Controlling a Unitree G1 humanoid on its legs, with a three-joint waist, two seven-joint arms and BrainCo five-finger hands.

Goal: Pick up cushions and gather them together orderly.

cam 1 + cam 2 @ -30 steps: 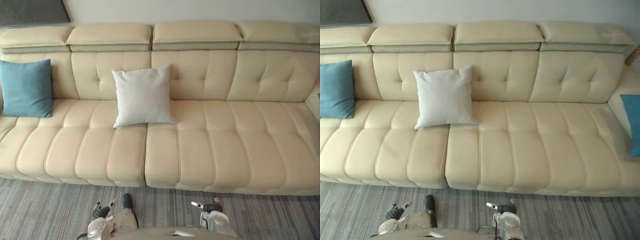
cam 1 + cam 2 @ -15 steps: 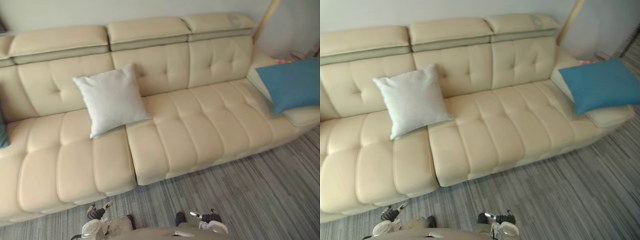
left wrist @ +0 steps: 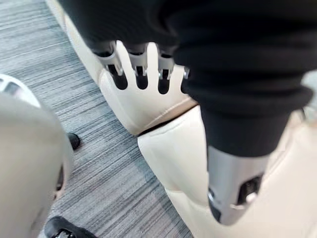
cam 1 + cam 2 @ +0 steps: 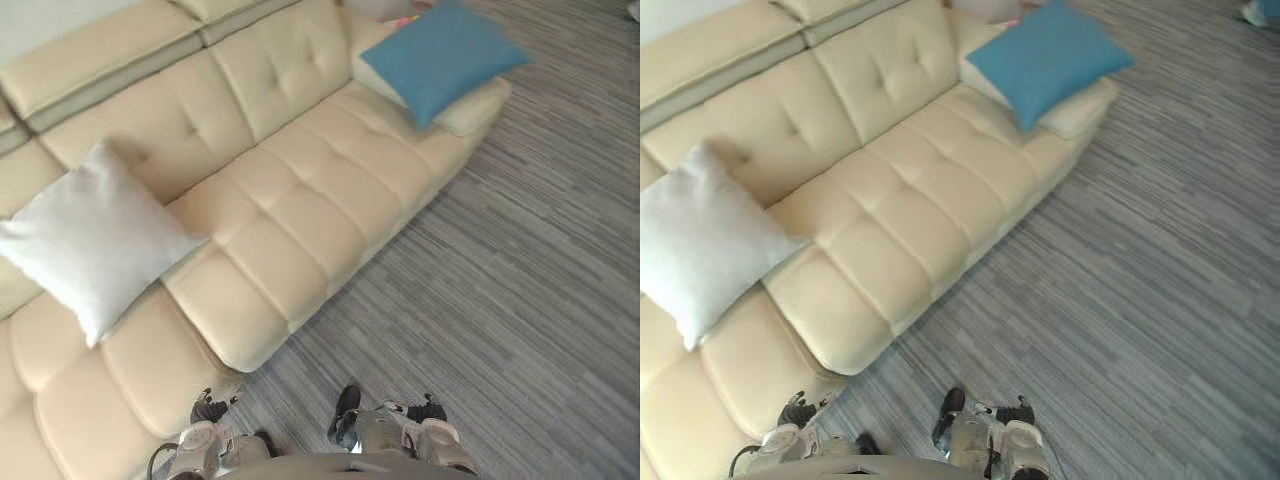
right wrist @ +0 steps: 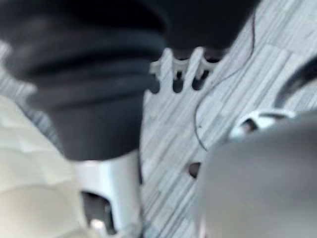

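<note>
Now the head camera has swung right; the blue square fabric cushion lies on the cream leather sofa's far end, well apart from the white square cushion; left hand and right hand hang relaxed, empty; gathering looks unstarted.

So the sofa runs diagonally from lower left to upper right, with open floor on its right side. The left cushion leans on the backrest. The far cushion lies on the end armrest, well apart from it.
</note>
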